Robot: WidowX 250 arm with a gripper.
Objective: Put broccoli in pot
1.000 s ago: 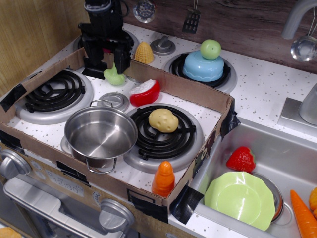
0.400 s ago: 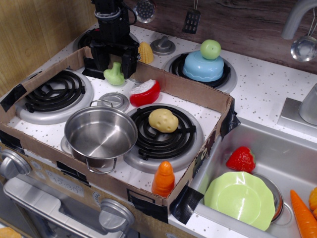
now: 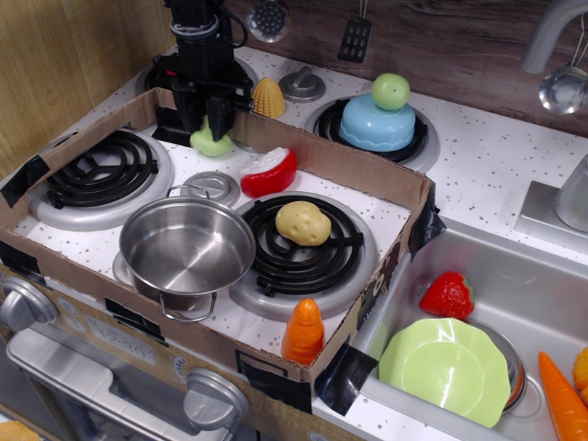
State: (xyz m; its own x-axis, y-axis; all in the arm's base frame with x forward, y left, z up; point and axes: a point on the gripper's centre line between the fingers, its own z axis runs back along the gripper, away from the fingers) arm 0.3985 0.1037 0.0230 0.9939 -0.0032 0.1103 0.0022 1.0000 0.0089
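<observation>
Since the frame a moment earlier, claw (image 3: pixel 212 118) has narrowed: its two black fingers, then spread either side of the broccoli (image 3: pixel 211 141), are now pressing in on the stalk from both sides, so the claw is clenching on the broccoli. The broccoli itself is sitting about where it was, its lumpy head showing below the fingertips. Whether it is resting on the counter (image 3: pixel 487 156) surface or lifted just clear of it cannot be told from this view.

Broccoli and claw are sitting at the back edge of the cardboard tray (image 3: pixel 349 165), between the rear-left burner (image 3: pixel 99 173) and the red-and-white wedge toy (image 3: pixel 269 171). The pot (image 3: pixel 186 246) is standing upright and open at the front of the tray, well apart from the broccoli, with one wire handle facing the camera and the other toward the small grey lid (image 3: pixel 212 186) just behind it. Nothing is lying inside the pot.

The potato (image 3: pixel 303 222) is resting on the front-right burner (image 3: pixel 308 246), beside the pot. The orange carrot toy (image 3: pixel 304 331) is leaning at the tray's front wall. Behind the tray, the corn (image 3: pixel 267 97) is standing just right of the arm, and the green ball (image 3: pixel 390 91) is sitting on the blue dish (image 3: pixel 377 124). In the sink (image 3: pixel 514 276), the strawberry (image 3: pixel 447 295) is lying near the lime-green plate (image 3: pixel 446 367).
</observation>
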